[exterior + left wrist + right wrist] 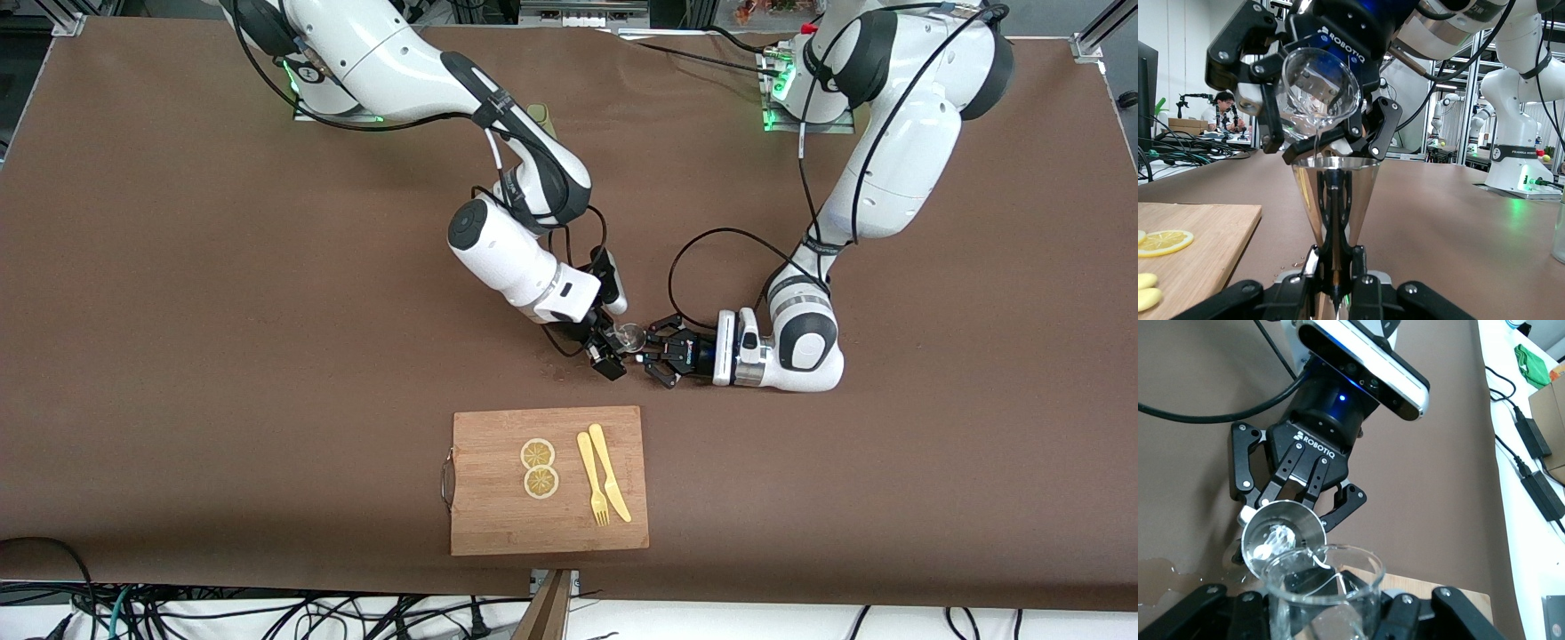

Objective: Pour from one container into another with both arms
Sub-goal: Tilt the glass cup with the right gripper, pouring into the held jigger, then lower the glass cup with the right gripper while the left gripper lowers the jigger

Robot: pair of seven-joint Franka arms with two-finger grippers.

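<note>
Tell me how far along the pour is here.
Done: left gripper is shut on the metal cone cup, right gripper shut on the clear glass. In hand: the glass is tipped, a thin stream falling into the cup. Left: emptying it and righting it.

"ROBOTIQ" stands on the right gripper [1331,93] and on the left gripper [1298,500]; "FRANKA" marks a distant arm's base [1513,155].

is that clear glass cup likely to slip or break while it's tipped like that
The clear glass cup looks thin-walled, so probably fragile under a hard squeeze. Its smooth, wet surface may be slippery in the right gripper. It seems light, holding little liquid as it pours into the metal cone cup held by the left gripper.
</note>
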